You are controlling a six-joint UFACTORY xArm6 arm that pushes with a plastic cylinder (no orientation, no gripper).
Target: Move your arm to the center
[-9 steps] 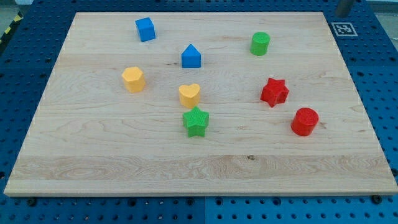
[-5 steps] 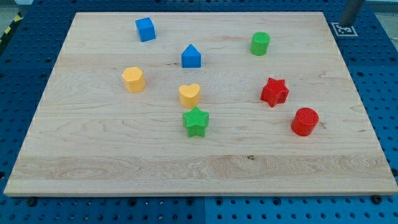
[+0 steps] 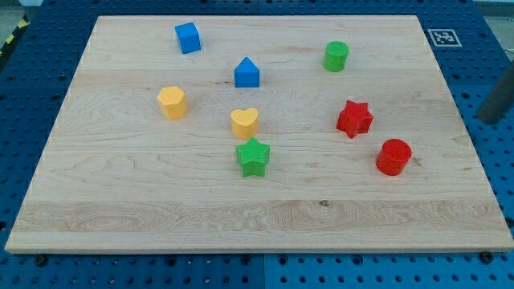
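My tip (image 3: 487, 120) shows at the view's right edge, just off the wooden board (image 3: 161, 217), well right of the red star (image 3: 353, 119) and the red cylinder (image 3: 393, 156). It touches no block. Near the board's middle sit a yellow heart (image 3: 245, 123) and, just below it, a green star (image 3: 254, 156). A blue house-shaped block (image 3: 246, 73) lies above the heart. A blue cube (image 3: 187, 38) is at the top left, a yellow hexagon (image 3: 172, 102) at the left, a green cylinder (image 3: 336, 56) at the top right.
The board lies on a blue pegboard table (image 3: 24, 104). A black-and-white marker tag (image 3: 443, 37) sits off the board's top right corner.
My rod has moved from the view's top right corner down along the right edge to beside the board's right side. No block has moved.
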